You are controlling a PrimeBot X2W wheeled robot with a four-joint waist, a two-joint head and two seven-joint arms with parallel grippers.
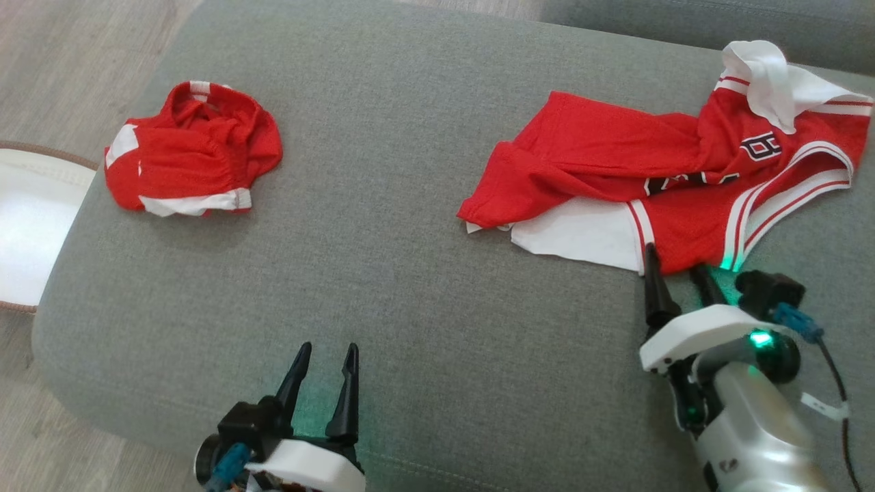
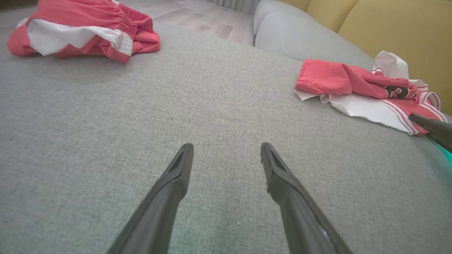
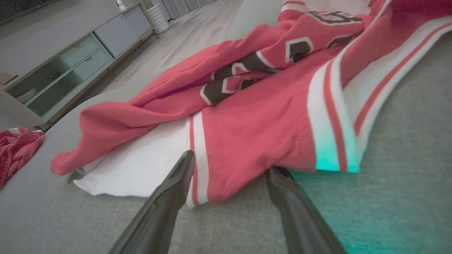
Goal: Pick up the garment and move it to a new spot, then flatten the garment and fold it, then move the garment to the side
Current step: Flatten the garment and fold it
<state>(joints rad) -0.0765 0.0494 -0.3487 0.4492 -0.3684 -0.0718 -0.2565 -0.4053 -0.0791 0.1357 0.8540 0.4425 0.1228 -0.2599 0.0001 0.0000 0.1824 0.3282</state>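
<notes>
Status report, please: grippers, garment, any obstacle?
Left gripper open over bare cushion. Right gripper open, fingertips at near hem of crumpled red jersey. Red shorts lie apart, far left, not in the way.

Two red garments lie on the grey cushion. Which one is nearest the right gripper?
The spread-out jersey with black lettering, on the robot's right: the open right gripper reaches its near hem. The smaller bunched garment lies far to the left.

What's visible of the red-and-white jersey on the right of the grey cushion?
The bright red soft-fabric garment with white panels, red-and-white striped trim and dark lettering lies crumpled, folded over itself, on the grey cushion. The open right gripper straddles its near hem: one fingertip at the white stripe, the other seemingly under the edge.
</notes>
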